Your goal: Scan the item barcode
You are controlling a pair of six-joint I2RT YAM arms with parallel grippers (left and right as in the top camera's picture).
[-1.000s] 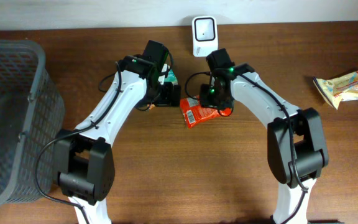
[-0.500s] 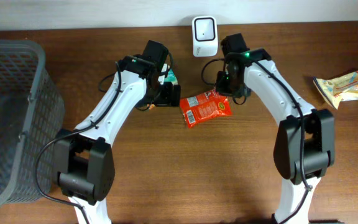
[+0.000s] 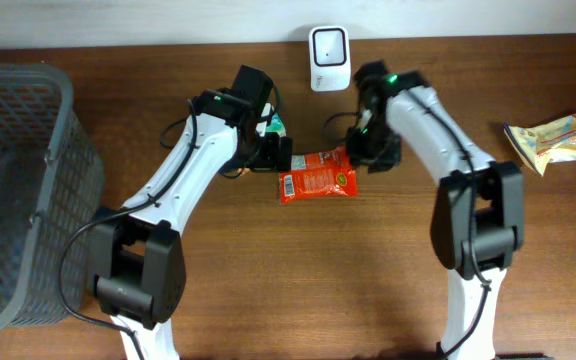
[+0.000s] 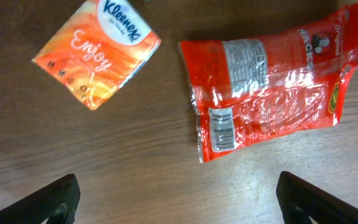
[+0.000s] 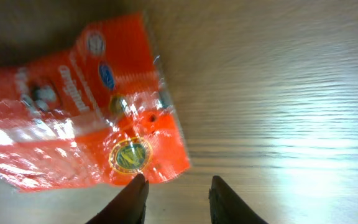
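Observation:
The item is a red snack packet [image 3: 316, 183] lying flat on the table between my two arms. In the left wrist view the red packet [image 4: 272, 81] shows its white barcode [image 4: 222, 129] face up. The white scanner [image 3: 328, 45] stands at the back edge. My left gripper [image 4: 180, 202] is wide open over bare wood, just short of the packet. My right gripper [image 5: 178, 193] is open by a narrow gap with nothing in it; its left fingertip [image 5: 134, 194] meets the corner of the packet [image 5: 79, 118]. From overhead the right gripper [image 3: 366, 155] sits at the packet's right end.
An orange Kleenex tissue pack [image 4: 96, 53] lies beside the packet, under my left arm. A dark mesh basket [image 3: 13, 190] fills the left side. A yellow snack bag [image 3: 558, 140] lies at the far right.
The right gripper left the packet, swung back and returned to its right end. The packet has slid left and turned to lie level. The left arm has hardly moved.

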